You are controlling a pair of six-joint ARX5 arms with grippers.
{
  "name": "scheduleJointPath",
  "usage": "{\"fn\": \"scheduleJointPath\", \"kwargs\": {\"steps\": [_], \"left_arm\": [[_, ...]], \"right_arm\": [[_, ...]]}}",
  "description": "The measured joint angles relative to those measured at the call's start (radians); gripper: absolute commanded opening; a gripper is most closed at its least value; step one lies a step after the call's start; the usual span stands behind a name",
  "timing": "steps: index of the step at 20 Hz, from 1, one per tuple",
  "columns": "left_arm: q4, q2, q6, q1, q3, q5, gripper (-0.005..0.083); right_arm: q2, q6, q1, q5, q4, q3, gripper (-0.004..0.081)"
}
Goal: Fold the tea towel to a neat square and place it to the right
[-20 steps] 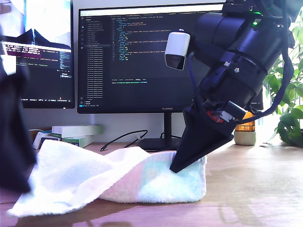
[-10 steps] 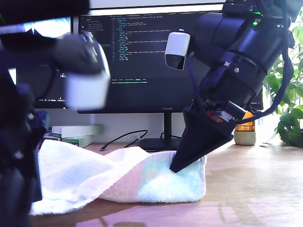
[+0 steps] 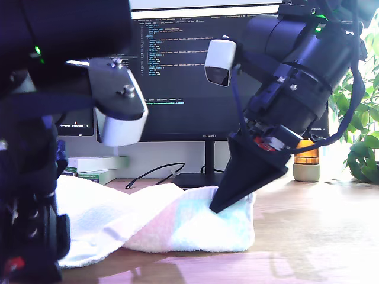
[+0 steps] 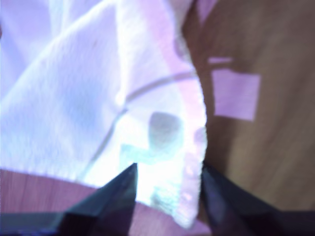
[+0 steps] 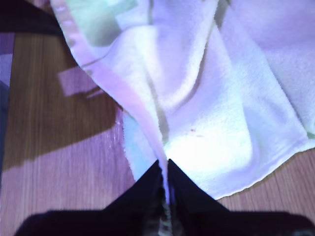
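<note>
At the exterior view's centre right, the second gripper (image 3: 214, 208) is pinching the tea towel (image 3: 177, 222) while the first gripper (image 4: 167, 179), jaws apart, is straddling an edge that may be slipping free.

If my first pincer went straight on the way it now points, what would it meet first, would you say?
Most likely the tea towel: its pink-banded edge lies between the open jaws of my first pincer, with the wooden table beneath it. The wrist view is blurred, so the depth is uncertain.
</note>
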State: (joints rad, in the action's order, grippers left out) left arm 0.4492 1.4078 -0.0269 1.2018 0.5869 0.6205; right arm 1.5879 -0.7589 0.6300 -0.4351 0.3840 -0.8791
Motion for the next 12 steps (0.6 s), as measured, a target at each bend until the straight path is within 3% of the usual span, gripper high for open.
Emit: {"fn": "scheduleJointPath", "kwargs": {"steps": [4, 12], "left_arm": [[-0.004, 0.01, -0.023, -0.034, 0.0, -0.014, -0.0024], [0.042, -0.005, -0.135, -0.034, 0.0, -0.017, -0.0021]], "right_arm": [[0.0, 0.0, 0.0, 0.0, -0.002, 0.0, -0.0013], [0.0, 0.001, 0.0, 0.0, -0.003, 0.0, -0.0013]]}}
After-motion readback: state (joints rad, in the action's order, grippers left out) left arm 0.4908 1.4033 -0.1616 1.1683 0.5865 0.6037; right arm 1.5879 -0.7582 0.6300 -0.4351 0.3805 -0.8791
